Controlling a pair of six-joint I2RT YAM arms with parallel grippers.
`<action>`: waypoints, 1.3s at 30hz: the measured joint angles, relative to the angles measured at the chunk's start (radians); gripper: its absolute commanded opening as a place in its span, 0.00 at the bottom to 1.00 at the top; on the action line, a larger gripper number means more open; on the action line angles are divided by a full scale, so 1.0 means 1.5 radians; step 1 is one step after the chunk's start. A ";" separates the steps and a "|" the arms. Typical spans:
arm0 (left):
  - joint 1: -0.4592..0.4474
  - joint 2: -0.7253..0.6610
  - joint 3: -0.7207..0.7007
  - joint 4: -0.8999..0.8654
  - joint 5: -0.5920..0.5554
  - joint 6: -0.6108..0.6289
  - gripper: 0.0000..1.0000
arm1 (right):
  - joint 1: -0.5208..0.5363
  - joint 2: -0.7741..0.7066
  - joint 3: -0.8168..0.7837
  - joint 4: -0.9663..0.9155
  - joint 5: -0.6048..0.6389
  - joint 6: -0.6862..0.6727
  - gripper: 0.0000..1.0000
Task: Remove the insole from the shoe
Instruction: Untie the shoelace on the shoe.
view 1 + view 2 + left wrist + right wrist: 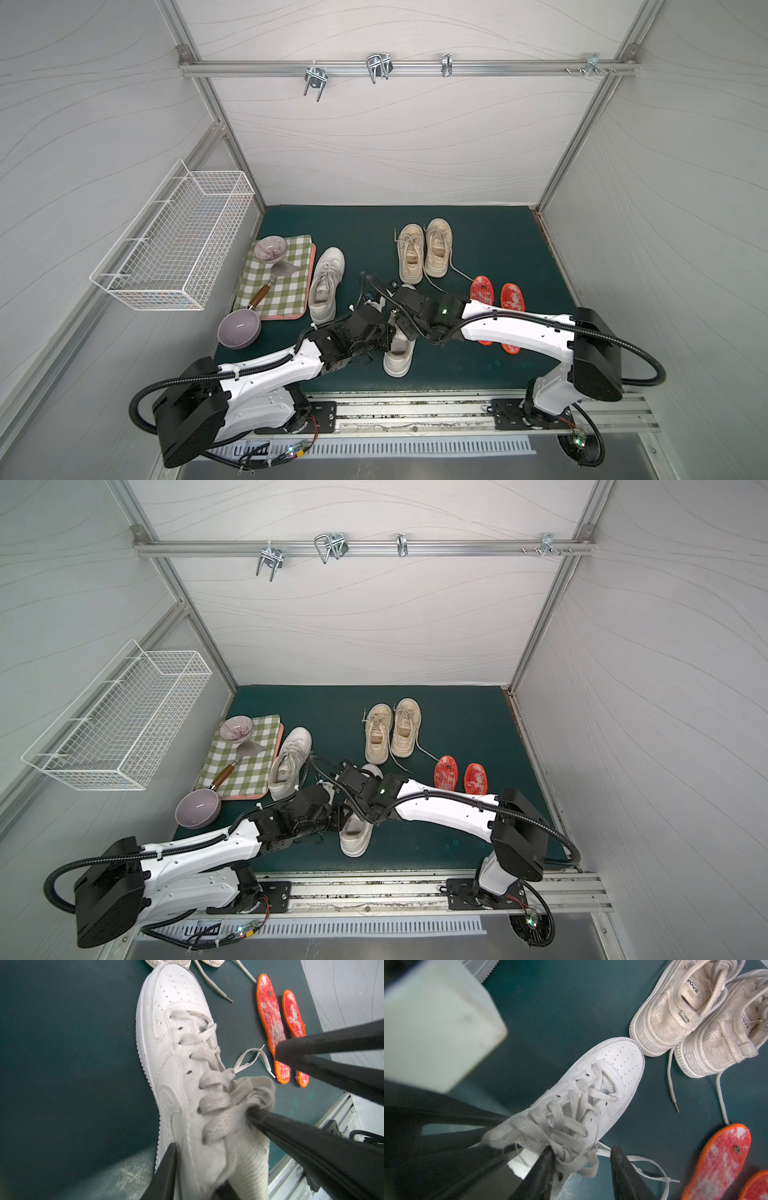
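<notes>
Step in hand: getting into the white sneaker (398,360) to reach the insole, which is not out yet. It is hidden under the tongue and laces and none of it shows.

Sneaker sits front centre on the green mat (478,241), toe just beside a beige sneaker (660,1028).

Left gripper (195,1167) seems clamped on the side wall near the collar, steadying.

Right gripper (581,1148): jaws apart, one finger (544,1165) in the laces, the other outside.

Next, probably: reach deeper past the tongue and pinch the insole's edge.

Upper is dull white with a perforated toe; laces are grey and slack.
</notes>
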 measured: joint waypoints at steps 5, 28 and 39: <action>0.000 0.001 0.000 0.001 0.000 0.000 0.21 | 0.001 0.008 0.001 0.001 0.011 0.002 0.42; 0.002 0.014 0.000 0.021 0.005 -0.001 0.08 | 0.005 0.042 -0.021 0.054 0.118 0.049 0.44; 0.004 0.008 -0.006 0.024 0.015 -0.002 0.00 | -0.012 0.067 -0.018 0.070 0.173 0.095 0.52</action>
